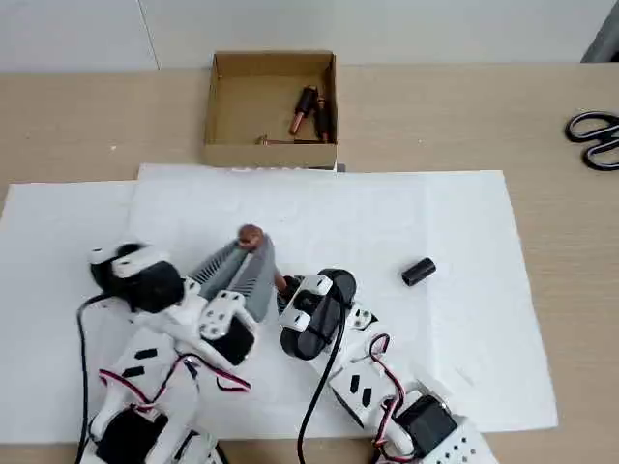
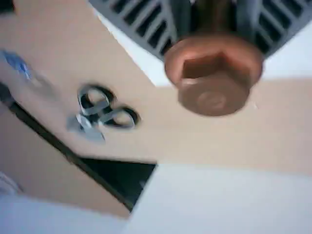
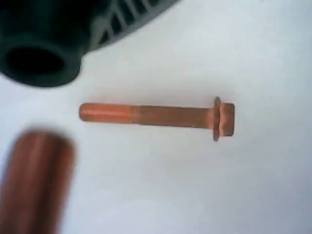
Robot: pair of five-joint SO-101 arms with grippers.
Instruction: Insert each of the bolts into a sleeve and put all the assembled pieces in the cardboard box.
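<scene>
Bolt (image 2: 212, 73) pinched head-out in left tool (image 2: 213, 17), right tool (image 3: 63, 39) clamps sleeve (image 3: 36, 61); stiff, slick metal: hold near head, shank free.

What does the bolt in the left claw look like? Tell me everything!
The bolt is copper-coloured metal, with a six-sided head on a round flange. The left claw pinches its shaft between grey ribbed fingers, so the head sticks out past the tips, over the white paper.
</scene>
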